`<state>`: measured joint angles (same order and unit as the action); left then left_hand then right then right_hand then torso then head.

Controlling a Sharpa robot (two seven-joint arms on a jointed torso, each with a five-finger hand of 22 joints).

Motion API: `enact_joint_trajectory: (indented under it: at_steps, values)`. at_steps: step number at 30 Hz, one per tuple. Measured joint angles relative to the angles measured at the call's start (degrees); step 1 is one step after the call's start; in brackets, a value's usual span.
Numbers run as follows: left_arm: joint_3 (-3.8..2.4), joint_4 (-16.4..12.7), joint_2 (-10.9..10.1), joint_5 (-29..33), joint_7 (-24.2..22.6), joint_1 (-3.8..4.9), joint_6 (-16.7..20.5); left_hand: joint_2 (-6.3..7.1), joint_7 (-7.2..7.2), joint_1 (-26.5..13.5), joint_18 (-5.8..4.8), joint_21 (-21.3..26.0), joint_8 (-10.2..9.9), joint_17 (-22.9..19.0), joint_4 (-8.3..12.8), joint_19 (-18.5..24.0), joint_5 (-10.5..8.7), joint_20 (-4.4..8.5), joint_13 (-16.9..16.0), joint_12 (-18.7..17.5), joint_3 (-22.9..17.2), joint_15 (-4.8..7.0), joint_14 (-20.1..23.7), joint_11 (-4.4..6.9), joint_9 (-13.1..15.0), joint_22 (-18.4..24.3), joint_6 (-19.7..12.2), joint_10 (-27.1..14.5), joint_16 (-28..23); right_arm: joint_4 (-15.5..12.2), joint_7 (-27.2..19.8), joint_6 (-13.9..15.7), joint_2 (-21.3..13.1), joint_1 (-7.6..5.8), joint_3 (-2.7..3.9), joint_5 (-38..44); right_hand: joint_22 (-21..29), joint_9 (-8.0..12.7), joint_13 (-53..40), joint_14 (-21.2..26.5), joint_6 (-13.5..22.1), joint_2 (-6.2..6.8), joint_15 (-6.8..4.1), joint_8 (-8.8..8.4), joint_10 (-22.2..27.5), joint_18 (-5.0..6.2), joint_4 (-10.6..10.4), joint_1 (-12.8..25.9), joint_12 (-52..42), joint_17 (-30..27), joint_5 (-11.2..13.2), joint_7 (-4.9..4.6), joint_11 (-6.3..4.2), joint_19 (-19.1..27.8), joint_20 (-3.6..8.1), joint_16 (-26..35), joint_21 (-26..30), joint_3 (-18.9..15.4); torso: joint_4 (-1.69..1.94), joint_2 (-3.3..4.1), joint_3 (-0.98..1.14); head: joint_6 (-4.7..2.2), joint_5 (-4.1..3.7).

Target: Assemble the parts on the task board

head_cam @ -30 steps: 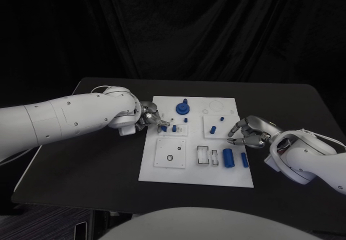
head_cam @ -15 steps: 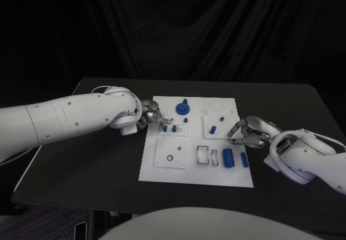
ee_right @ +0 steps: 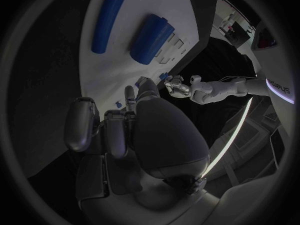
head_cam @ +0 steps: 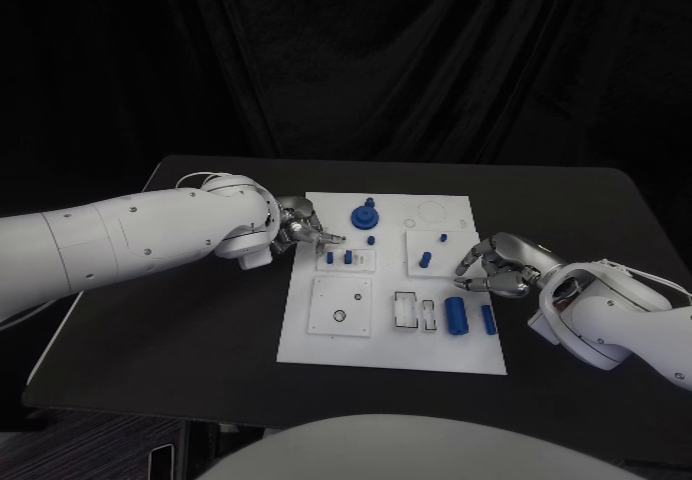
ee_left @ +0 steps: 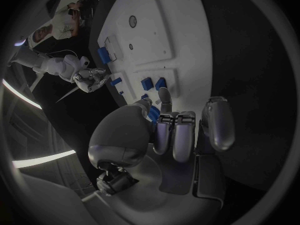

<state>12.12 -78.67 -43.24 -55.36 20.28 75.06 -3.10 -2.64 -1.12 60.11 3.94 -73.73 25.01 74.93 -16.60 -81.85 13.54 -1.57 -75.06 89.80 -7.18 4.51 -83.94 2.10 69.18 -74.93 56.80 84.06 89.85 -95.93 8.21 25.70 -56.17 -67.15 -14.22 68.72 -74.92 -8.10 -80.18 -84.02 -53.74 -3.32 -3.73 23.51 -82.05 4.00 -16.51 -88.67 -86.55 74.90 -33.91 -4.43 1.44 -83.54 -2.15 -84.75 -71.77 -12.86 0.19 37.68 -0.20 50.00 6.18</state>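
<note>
Two small pegs [head_cam: 339, 258] just beside left hand [head_cam: 302, 229] (untouched) — upright.

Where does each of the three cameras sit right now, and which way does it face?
Head view: on the head, looking down at the white task board; both white arms show.
Left wrist view: behind the left hand, facing the board.
Right wrist view: behind the right hand, facing two blue cylinder parts.
Shared: both wrist views show the opposite hand.
</note>
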Motion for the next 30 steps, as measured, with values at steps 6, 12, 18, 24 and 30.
enact_joint_trajectory:
  at_steps: [6,12,18,24,30]
  values:
    - [0.02,-0.3,-2.3,-6.0,-8.2,-0.01,8.9,1.55,-1.15,2.3,0.0,-1.3,0.1,0.0,-0.2,-0.3,0.51,-0.32,0.0,-0.1,2.3,-0.01,0.0,-0.6,2.0,0.0,-5.8,0.0,0.0,-0.2,-0.4,0.5,-0.5,0.04,0.0,0.0,0.0,0.0,0.0,0.0,0.0,0.0,0.05,0.01,0.0,0.0,0.0,0.0,0.0,0.0,0.0,0.0,0.0,0.0,0.0,0.0,0.0,0.0,-0.02,-0.07,0.02,0.0,-0.3]
    - [0.0,0.1,-3.8,-9.5,-19.1,-0.01,16.0,1.79,-5.28,12.4,0.01,-1.1,-7.1,0.0,0.2,0.9,1.75,-2.63,1.6,-21.7,1.4,-2.69,-0.1,-3.62,-2.5,0.0,-21.5,-14.0,0.0,-0.6,-1.2,1.6,-1.4,0.05,-0.01,0.0,0.0,0.0,0.0,0.0,0.0,0.01,0.06,0.23,0.0,0.0,0.0,0.0,0.0,0.0,-0.2,0.0,0.0,0.0,0.0,0.0,0.0,0.0,-0.04,-0.1,0.01,0.0,-0.27]
    - [0.0,1.3,-4.0,-12.1,-30.9,-0.01,21.1,4.46,-5.32,23.7,0.01,-1.9,-11.8,0.0,-0.1,1.6,-0.73,-5.03,25.9,-60.6,-5.6,-5.5,0.0,-6.74,-16.3,0.0,-19.3,-38.9,-0.7,-1.0,-2.7,3.4,-2.5,0.05,0.01,0.0,0.0,0.0,0.0,-0.1,-0.2,0.01,0.11,0.42,0.0,0.0,0.0,0.0,0.0,0.0,-0.5,0.2,0.0,0.0,0.0,0.0,-0.3,0.0,-0.03,-0.1,-0.01,0.0,-0.37]
    - [0.0,3.1,-2.1,-19.1,-38.3,-0.06,24.7,8.39,2.0,27.0,0.0,1.5,-18.4,0.0,0.9,3.7,-1.82,-3.74,41.2,-71.2,-8.7,-3.46,0.0,-5.04,-31.1,0.0,-15.9,-43.8,-2.1,-1.1,-5.3,6.1,-2.9,0.05,0.01,-0.4,0.0,0.0,0.0,0.1,-0.4,0.01,-0.1,0.58,0.0,0.0,0.0,0.0,0.0,0.0,-2.5,0.42,0.0,0.0,0.0,0.0,-0.5,0.0,0.04,-0.01,-0.01,0.0,-0.91]
    - [-0.01,5.3,0.9,-30.1,-42.4,-1.4,27.5,9.26,4.21,27.5,0.92,5.5,-21.0,0.0,3.4,5.1,-2.55,-2.62,47.4,-71.4,-7.8,-2.33,-0.1,-3.69,-38.1,0.0,-13.5,-46.4,-4.3,-1.4,-8.3,8.8,-3.3,0.05,0.01,-1.0,0.0,0.0,0.0,0.0,-0.4,0.01,-0.27,0.58,0.0,0.0,0.0,0.0,0.0,0.0,-2.7,0.42,0.0,0.0,0.0,0.0,-0.5,0.0,0.14,0.09,-0.09,0.0,-1.99]
